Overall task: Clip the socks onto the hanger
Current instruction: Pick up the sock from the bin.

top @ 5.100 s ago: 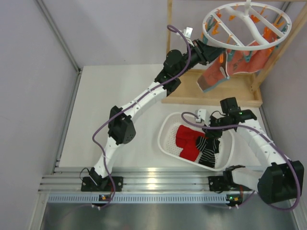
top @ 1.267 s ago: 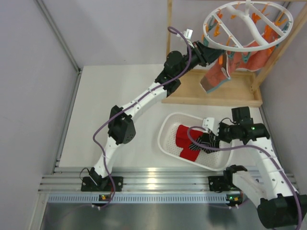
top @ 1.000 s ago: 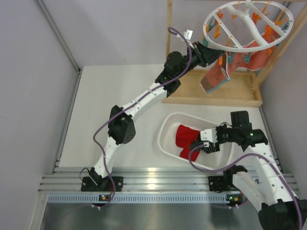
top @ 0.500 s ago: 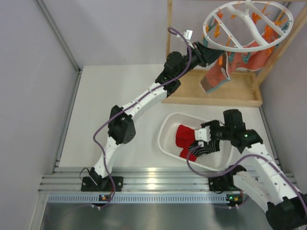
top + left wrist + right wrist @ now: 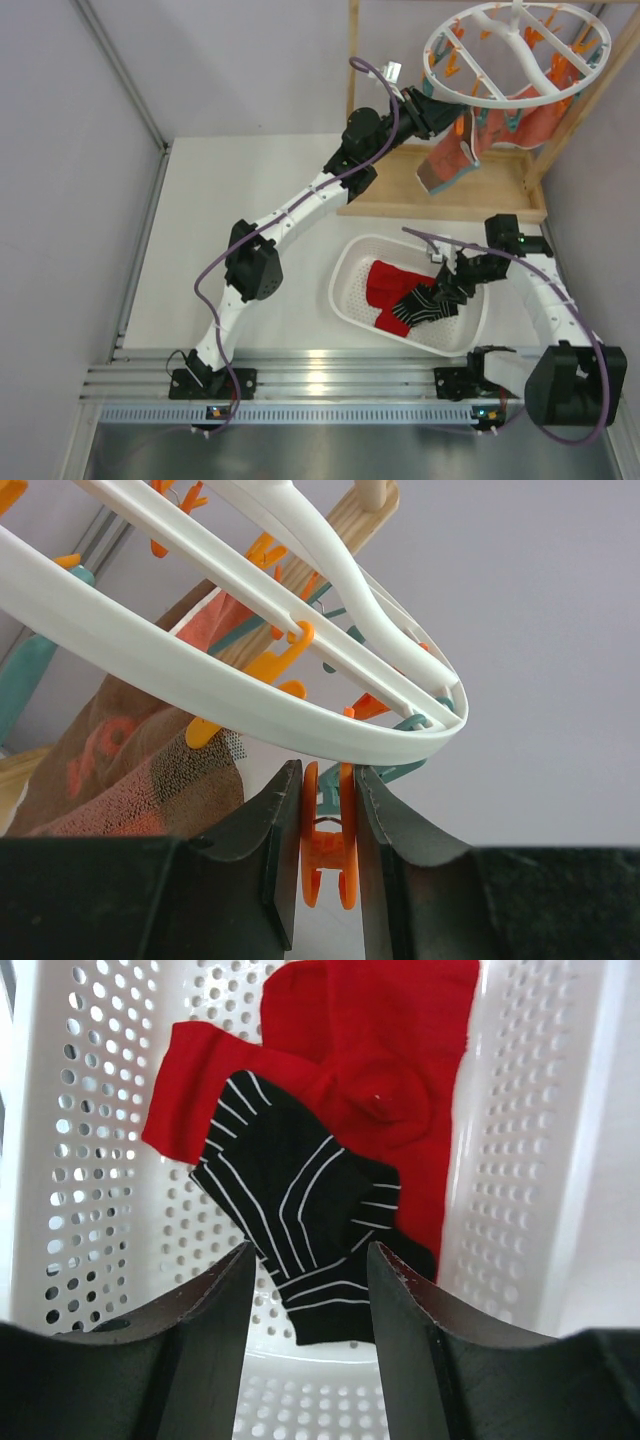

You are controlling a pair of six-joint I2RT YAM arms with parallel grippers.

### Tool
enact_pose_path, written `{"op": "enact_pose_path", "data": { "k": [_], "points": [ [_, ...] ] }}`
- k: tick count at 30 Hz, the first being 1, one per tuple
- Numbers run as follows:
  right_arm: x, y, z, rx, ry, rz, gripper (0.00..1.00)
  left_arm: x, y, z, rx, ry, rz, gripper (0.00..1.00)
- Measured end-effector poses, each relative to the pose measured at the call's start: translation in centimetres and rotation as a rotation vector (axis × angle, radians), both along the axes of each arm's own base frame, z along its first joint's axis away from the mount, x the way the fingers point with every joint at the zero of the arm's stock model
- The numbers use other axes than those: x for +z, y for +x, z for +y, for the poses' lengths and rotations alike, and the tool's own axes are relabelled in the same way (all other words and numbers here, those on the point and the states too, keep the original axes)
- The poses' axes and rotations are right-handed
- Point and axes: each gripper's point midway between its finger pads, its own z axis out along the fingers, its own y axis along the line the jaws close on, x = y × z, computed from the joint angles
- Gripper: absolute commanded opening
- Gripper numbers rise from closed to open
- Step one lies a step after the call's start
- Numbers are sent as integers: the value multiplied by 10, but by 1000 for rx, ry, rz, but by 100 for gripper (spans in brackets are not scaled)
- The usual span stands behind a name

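Note:
The hanger [image 5: 492,97] is a white ring hung at the top right, seen from below in the left wrist view [image 5: 200,670]. My left gripper [image 5: 447,108] [image 5: 325,780] is shut on an orange clip [image 5: 327,845] dangling from the ring's rim. The socks lie in the white basket [image 5: 345,290]: red ones [image 5: 383,283] [image 5: 390,1050] with a black striped one [image 5: 424,303] [image 5: 295,1210] on top. My right gripper [image 5: 452,285] [image 5: 308,1260] hovers open just above the striped sock, its fingers either side of the sock's end, holding nothing.
A salmon-and-teal sock [image 5: 448,165] [image 5: 120,770] hangs clipped to the ring beside my left gripper. Other orange and teal clips [image 5: 280,650] dangle from the bars. A wooden frame [image 5: 440,208] stands behind the basket. Perforated basket walls [image 5: 80,1210] surround the right fingers.
My right gripper has gone from shut to open and drawn back toward the right end of the basket, with the striped sock lying under it. The left arm holds still on its clip.

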Motion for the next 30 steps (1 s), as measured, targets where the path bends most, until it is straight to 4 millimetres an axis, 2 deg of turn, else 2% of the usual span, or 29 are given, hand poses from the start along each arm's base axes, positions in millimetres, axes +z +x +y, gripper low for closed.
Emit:
{"op": "enact_pose_path", "data": {
  "k": [4, 15, 24, 30],
  "points": [
    [-19, -1, 1, 6, 13, 90, 49, 0, 0, 0, 0, 0, 0, 0],
    [-58, 5, -2, -1, -8, 135, 54, 0, 0, 0, 0, 0, 0, 0],
    [-72, 10, -5, 11, -19, 215, 51, 0, 0, 0, -1, -2, 2, 0],
    [-73, 4, -4, 54, -31, 237, 42, 0, 0, 0, -1, -2, 2, 0]
  ]
}}
